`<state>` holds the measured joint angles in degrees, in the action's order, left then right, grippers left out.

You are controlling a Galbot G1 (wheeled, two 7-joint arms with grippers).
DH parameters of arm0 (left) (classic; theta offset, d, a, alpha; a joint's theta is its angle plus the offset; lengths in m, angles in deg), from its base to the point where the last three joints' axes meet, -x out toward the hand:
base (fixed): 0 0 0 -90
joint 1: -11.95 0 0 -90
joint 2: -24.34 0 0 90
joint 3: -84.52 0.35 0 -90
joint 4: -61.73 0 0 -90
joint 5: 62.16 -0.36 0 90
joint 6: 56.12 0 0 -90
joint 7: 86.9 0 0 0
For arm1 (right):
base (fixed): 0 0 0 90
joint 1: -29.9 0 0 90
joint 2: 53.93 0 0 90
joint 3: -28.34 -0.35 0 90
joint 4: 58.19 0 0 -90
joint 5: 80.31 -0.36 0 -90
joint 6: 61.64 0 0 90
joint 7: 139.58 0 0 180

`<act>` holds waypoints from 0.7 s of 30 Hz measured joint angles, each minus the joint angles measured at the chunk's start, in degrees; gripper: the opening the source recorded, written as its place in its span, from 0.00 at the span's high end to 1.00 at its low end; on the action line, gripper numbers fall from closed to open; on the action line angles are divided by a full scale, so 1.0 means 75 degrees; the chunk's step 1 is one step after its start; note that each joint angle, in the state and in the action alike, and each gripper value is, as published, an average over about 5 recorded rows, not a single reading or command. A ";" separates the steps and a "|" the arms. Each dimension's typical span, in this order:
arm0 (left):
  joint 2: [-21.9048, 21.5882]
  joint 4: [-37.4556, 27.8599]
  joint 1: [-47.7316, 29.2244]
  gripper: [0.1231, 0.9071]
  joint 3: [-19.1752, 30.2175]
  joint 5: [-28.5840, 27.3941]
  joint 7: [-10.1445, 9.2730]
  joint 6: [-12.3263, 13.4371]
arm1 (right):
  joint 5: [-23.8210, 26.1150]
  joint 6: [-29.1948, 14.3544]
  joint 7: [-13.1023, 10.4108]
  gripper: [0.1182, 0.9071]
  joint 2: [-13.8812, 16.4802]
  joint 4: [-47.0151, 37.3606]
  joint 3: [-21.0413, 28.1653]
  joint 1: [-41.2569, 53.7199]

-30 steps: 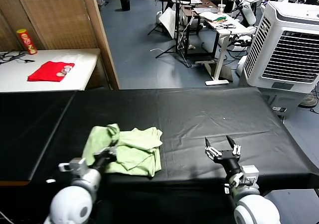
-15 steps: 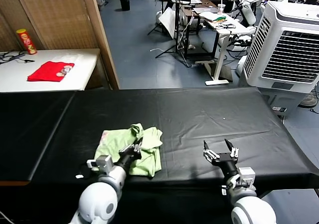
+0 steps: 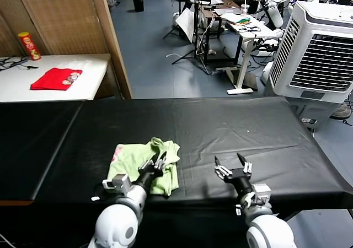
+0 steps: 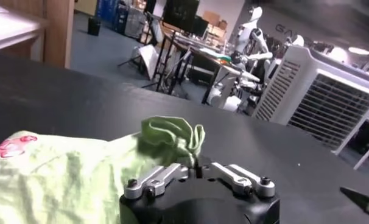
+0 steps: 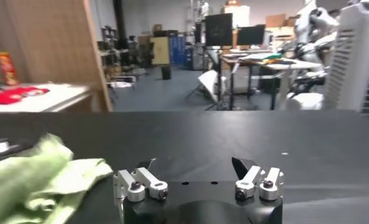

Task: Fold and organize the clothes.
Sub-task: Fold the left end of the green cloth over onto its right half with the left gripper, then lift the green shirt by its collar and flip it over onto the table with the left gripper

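The left gripper (image 3: 156, 162) sits over the crumpled green T-shirt (image 3: 132, 161), fingers parted, grasping nothing; the right gripper (image 3: 231, 167) hangs wide, empty, above the black table (image 3: 231, 124).

I see a pale green T-shirt (image 3: 144, 164) with a small reddish-pink print at one edge, on a black table cover (image 3: 231, 127). On the white side table (image 3: 83, 85) I note a red cloth (image 3: 55, 78) and a red and yellow can (image 3: 29, 45). The cooler (image 3: 320, 44) is white and grey.
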<state>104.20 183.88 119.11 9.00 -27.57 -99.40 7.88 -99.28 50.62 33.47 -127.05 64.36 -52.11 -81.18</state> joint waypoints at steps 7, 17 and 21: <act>-0.0235 0.0258 0.0225 0.16 -0.0575 -0.0651 0.0410 0.0521 | -0.0109 0.0014 0.0147 0.14 0.0089 -0.0529 0.0793 0.0811; -0.0757 -0.0043 0.0804 0.14 -0.1922 -0.1268 0.0503 0.0997 | 0.0537 0.0091 0.0207 0.14 -0.0253 -0.1906 0.2366 0.2305; -0.0724 -0.0267 0.0826 0.14 -0.2113 -0.1326 0.0561 0.1168 | 0.1215 0.0321 -0.0071 0.14 -0.0289 -0.2255 0.2536 0.2390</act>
<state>98.78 181.87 125.31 -6.85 -37.51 -95.19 16.64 -90.17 53.03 32.94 -129.22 47.45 -33.09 -63.26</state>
